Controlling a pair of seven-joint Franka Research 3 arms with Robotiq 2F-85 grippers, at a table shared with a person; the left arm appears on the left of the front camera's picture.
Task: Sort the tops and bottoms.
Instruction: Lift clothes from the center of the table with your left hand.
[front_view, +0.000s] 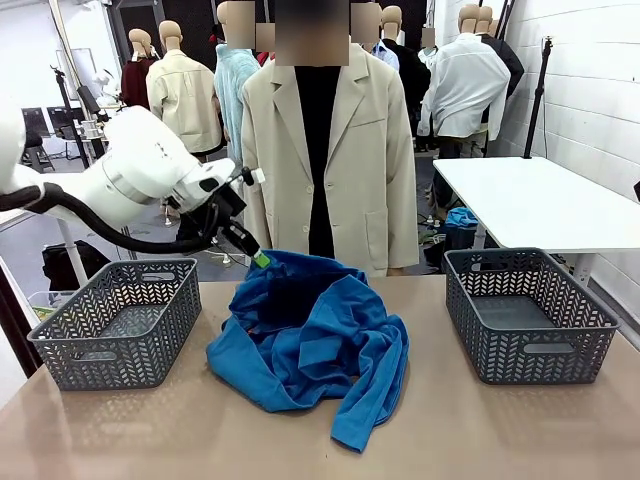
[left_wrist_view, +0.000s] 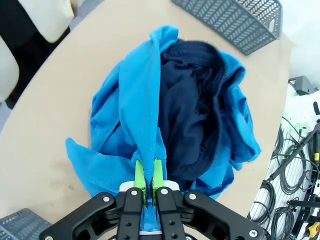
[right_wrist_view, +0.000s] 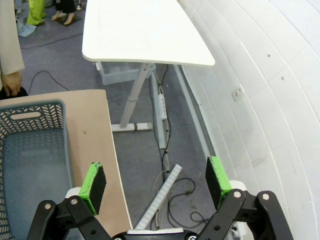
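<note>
A heap of bright blue tops (front_view: 320, 340) lies in the middle of the table between two grey baskets. Dark navy bottoms (left_wrist_view: 187, 115) rest in the hollow of the heap, wrapped by the blue knit. My left gripper (front_view: 258, 257) is at the heap's back left edge, shut on a fold of a blue top (left_wrist_view: 147, 135) that rises tight between its green pads (left_wrist_view: 140, 180). My right gripper (right_wrist_view: 156, 185) hangs open past the table's right end, above the floor, with nothing between its fingers.
An empty grey basket (front_view: 118, 320) stands at the left of the table, another (front_view: 530, 312) at the right, also seen as a basket corner (right_wrist_view: 30, 150). A person in a beige jacket (front_view: 320, 150) stands at the far side. A white table (front_view: 540, 200) is beyond on the right.
</note>
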